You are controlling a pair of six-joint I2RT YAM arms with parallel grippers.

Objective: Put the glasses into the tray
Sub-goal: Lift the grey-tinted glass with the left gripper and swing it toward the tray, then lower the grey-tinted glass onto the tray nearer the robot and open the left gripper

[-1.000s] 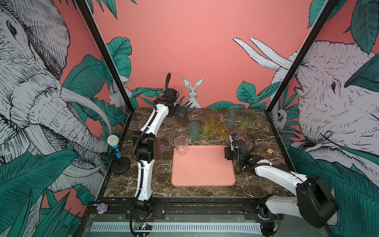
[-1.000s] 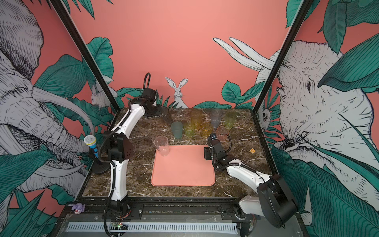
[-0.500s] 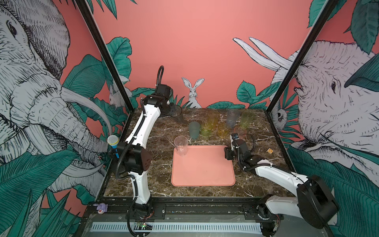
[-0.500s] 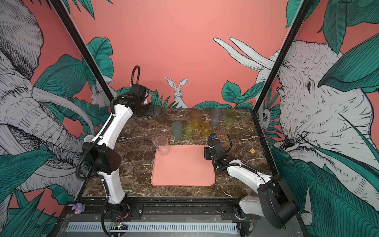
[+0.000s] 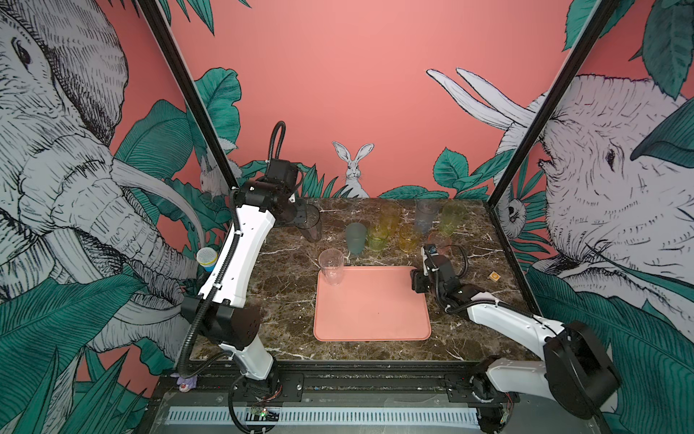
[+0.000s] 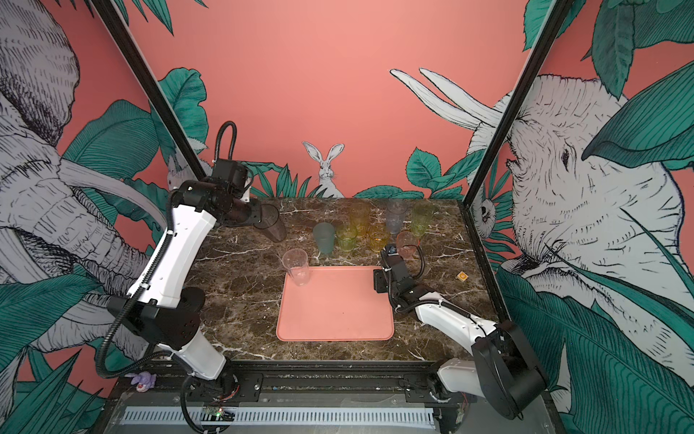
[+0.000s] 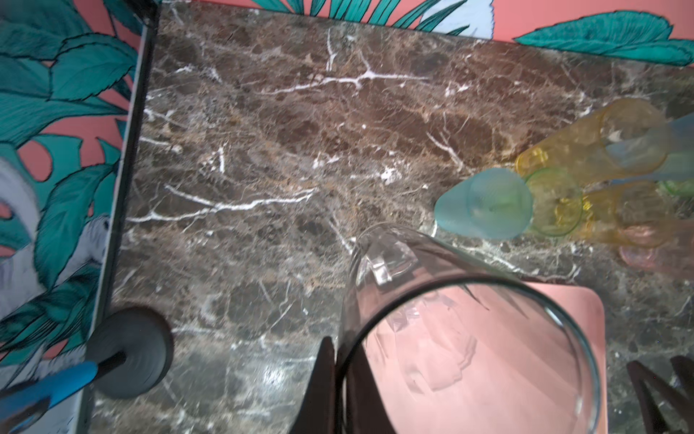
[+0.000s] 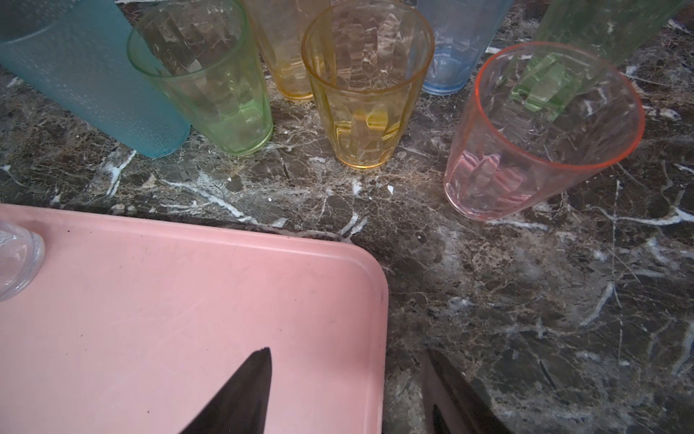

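Glasses number nine: a clear one [image 5: 331,266] is stood on the tray's [image 5: 371,312] far-left corner, seven are clustered on brown marble [image 5: 285,300] behind it (mural walls around), and a smoky one [image 5: 310,221] is clamped aloft by the left gripper [image 5: 296,218]. The right gripper's [image 8: 345,398] jaws are held apart, empty.
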